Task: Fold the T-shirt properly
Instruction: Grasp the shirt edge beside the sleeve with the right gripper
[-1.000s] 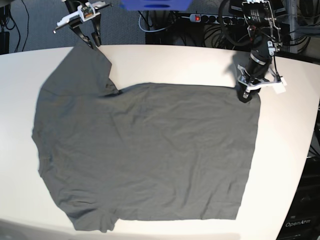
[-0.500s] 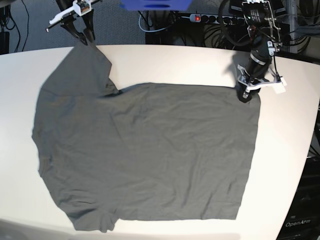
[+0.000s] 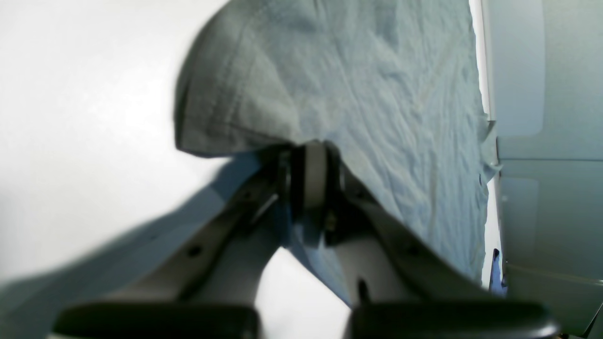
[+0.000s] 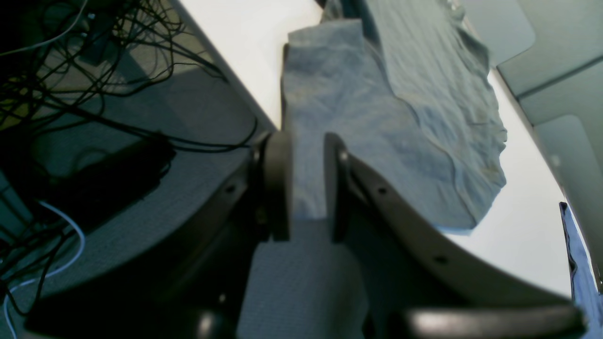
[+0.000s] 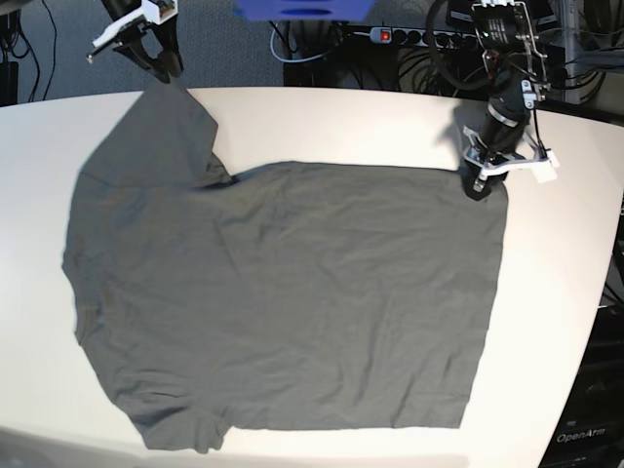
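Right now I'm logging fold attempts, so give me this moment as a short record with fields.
surface: white table
garment: T-shirt, dark grey, spread flat, wrinkled
left gripper: shut on the T-shirt's hem corner
right gripper: open at the far sleeve's edge, at the table's back rim
fold: not yet made

Base view – high, angled down over the whole tabletop (image 5: 322, 127), far off. Both wrist views sit close behind their pincers, looking along the fingers – all share the T-shirt (image 5: 283, 292).
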Robot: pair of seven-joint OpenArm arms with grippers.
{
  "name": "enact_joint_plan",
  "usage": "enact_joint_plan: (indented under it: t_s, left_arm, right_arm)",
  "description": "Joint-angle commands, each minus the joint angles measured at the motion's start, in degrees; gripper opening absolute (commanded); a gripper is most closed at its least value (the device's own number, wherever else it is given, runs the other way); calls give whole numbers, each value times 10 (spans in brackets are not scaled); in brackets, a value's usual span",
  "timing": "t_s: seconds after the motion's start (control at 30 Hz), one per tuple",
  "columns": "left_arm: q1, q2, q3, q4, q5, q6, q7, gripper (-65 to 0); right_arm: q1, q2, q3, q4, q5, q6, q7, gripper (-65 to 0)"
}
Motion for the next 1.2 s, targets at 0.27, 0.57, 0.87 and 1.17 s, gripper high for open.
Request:
enact_joint_plan:
  t_s: [0.27,0.57,0.87,1.17]
  left_arm:
    - [14,5,5,-16,-13,30,35,-625]
    - [12,5,5,-16,-13,30,35,-625]
    - [13,5,5,-16,-13,30,35,-625]
    - [12,5,5,-16,-13,30,35,-625]
  right_arm:
    - [-4,-12,2,-32,6,-4,14,-419]
    - [8,-12,2,-35,6,-4,14,-389]
    - [25,-12,2,-68,6,-4,14,-389]
    - [36,-11,2,-70,6,-4,14,-390]
